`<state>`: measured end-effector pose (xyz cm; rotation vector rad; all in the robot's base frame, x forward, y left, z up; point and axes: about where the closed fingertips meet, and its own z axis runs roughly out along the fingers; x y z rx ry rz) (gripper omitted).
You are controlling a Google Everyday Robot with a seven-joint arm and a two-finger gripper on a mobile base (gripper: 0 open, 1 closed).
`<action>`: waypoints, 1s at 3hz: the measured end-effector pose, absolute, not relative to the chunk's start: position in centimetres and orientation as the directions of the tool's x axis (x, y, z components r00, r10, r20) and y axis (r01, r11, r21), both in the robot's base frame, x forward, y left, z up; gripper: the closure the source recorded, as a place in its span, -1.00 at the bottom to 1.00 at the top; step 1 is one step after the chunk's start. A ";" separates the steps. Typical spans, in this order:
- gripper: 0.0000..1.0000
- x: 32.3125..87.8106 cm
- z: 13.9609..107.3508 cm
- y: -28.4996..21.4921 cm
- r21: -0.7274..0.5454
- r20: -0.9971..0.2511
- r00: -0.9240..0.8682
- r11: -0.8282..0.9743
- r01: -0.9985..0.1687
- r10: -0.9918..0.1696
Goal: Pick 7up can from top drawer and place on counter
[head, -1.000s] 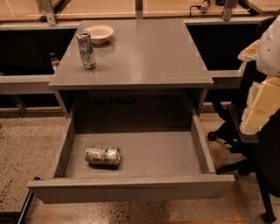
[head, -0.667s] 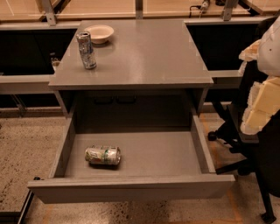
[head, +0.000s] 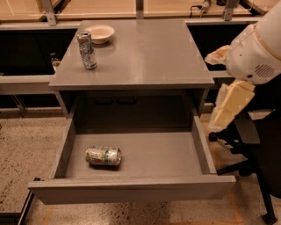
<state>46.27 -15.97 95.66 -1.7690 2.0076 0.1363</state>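
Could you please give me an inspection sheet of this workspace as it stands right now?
Surface: counter, grey, with two items at its rear left.
Job's things: 7up can lying on its side in the left part of the open top drawer.
Clutter: tall slim can upright on the counter; pale bowl just behind it.
Grippers: gripper hangs to the right of the drawer, apart from the 7up can.
Cables: possibly a dark cord beyond the counter's far edge.
Surroundings: speckled floor; black chair base at right.

Unobstructed top drawer (head: 131, 189); end effector (head: 226, 110) off its right
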 end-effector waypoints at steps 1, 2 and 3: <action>-1.00 48.3 93.1 -11.4 -0.165 -0.511 0.011 0.086 -0.983 -0.860; -1.00 49.1 89.8 -6.6 -0.111 -0.547 0.075 -0.017 -0.994 -0.834; -1.00 49.1 89.8 -6.6 -0.111 -0.547 0.075 -0.017 -0.994 -0.834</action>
